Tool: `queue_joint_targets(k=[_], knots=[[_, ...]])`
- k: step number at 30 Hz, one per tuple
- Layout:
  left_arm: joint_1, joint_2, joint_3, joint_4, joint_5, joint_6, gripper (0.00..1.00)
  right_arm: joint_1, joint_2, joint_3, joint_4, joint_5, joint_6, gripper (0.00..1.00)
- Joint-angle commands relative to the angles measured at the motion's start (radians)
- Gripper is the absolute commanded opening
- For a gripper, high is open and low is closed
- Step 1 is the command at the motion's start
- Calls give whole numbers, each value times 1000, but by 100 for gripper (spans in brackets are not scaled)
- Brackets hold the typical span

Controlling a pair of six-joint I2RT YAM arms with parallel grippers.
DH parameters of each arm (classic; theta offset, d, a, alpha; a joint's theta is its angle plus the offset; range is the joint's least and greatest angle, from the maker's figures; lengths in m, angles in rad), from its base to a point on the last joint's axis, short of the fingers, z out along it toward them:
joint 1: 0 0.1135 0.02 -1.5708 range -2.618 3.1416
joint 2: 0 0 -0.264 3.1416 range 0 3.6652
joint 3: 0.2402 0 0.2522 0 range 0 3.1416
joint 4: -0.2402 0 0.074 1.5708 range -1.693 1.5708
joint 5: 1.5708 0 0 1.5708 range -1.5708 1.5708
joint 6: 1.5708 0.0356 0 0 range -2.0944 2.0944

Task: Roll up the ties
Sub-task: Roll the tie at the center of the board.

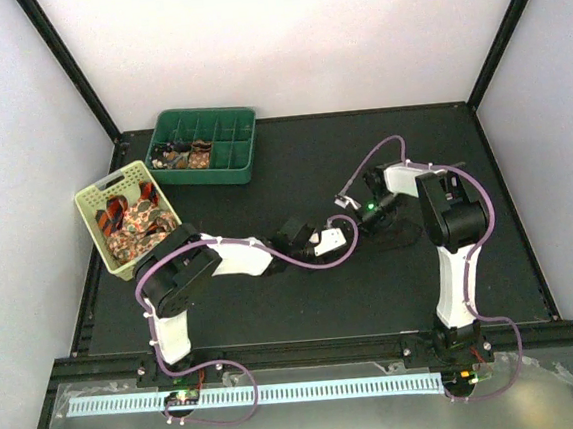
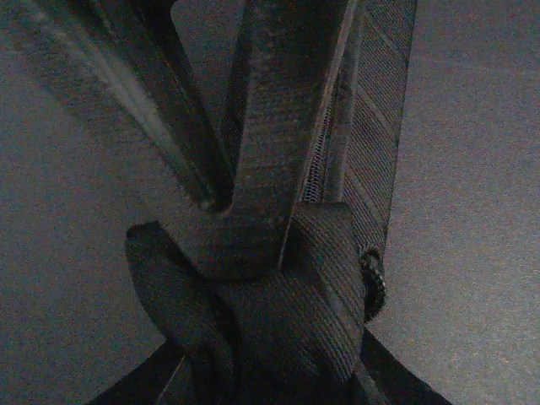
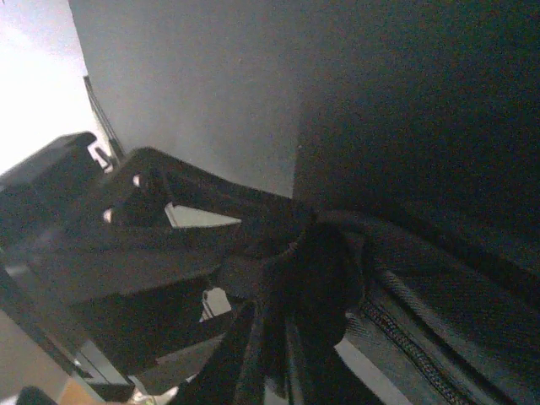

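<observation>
Left gripper (image 2: pixel 221 202) is clamping the dark tie (image 2: pixel 295 287), with fabric wrapping round one finger. Right gripper (image 1: pixel 354 207) is meeting the same bundle, but its wrist view is too murky to tell its grip. From above, the tie is blending into the black surface (image 1: pixel 293 174) at centre.

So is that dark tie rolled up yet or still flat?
Partly rolled: the dark tie is bunched around a finger of the left gripper, with a flat length trailing off.

Bright overhead view, dim, blurry wrist views
</observation>
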Motion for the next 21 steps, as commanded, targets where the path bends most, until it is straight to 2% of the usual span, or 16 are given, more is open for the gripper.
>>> queue_joint_targets(k=[1, 3, 6, 11, 16, 21], knots=[[11, 54, -4, -151, -9, 10, 34, -4, 6, -34, 30, 67, -25, 2], [19, 50, -2, -147, -3, -8, 39, -8, 1, -45, 28, 93, -30, 2], [45, 22, -13, -110, 40, -38, 53, -25, 1, -59, 34, 134, -27, 2], [84, -60, -82, 23, 137, -72, 73, -46, 0, -65, 43, 199, -31, 2], [101, -117, -186, 195, 183, -97, 79, -46, 13, -69, 67, 219, -15, 2], [104, -81, -220, 325, 240, -118, 81, -46, 34, -84, 77, 251, -19, 2]])
